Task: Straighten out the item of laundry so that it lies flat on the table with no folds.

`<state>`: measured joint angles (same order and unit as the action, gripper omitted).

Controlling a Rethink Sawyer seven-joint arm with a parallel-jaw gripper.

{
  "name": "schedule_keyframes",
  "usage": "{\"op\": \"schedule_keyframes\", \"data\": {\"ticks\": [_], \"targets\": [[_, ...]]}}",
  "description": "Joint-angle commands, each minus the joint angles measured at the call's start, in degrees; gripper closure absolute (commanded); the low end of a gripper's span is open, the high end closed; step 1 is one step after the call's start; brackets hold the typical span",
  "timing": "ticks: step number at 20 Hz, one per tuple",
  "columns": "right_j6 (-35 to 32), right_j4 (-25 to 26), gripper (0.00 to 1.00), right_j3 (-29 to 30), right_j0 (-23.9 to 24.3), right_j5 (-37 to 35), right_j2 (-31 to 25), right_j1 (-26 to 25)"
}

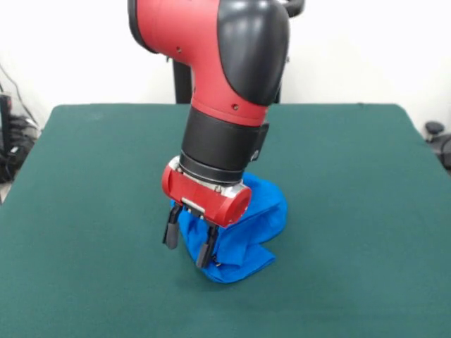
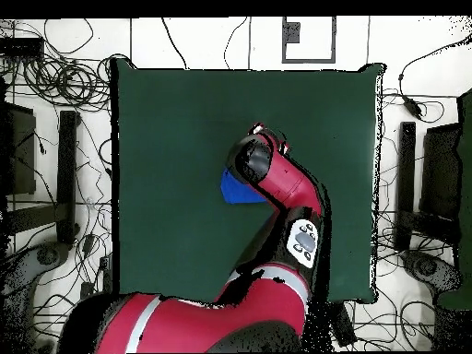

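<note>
The item of laundry (image 1: 246,225) is a bright blue cloth lying bunched and folded over itself near the middle of the dark green table (image 1: 84,176); no lettering shows. My gripper (image 1: 189,241) points down at its left edge, open, its two black fingers astride the cloth's edge just above the table. In the overhead view only a corner of the blue laundry (image 2: 237,189) shows on the table (image 2: 166,138) beside the red arm (image 2: 286,184), which hides the gripper.
Green table surface stretches wide on every side of the cloth. Beyond the table edges lie cables and black stands (image 2: 66,157) on the white floor.
</note>
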<state>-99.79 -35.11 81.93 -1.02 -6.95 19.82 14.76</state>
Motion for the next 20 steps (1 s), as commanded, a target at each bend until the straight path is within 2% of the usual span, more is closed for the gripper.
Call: {"op": "schedule_keyframes", "data": {"ticks": [1,12,17,20], "targets": [[-10.7,3.2,0.0,5.3,-1.5,2.8,-9.1,-1.9],[-13.8,3.2,0.0,10.8,-2.7,4.0,-10.3,2.3],[-13.9,4.3,0.0,12.8,-0.7,6.8,-13.1,3.0],[-13.0,4.2,0.0,12.0,-0.1,6.8,-13.3,2.5]]}}
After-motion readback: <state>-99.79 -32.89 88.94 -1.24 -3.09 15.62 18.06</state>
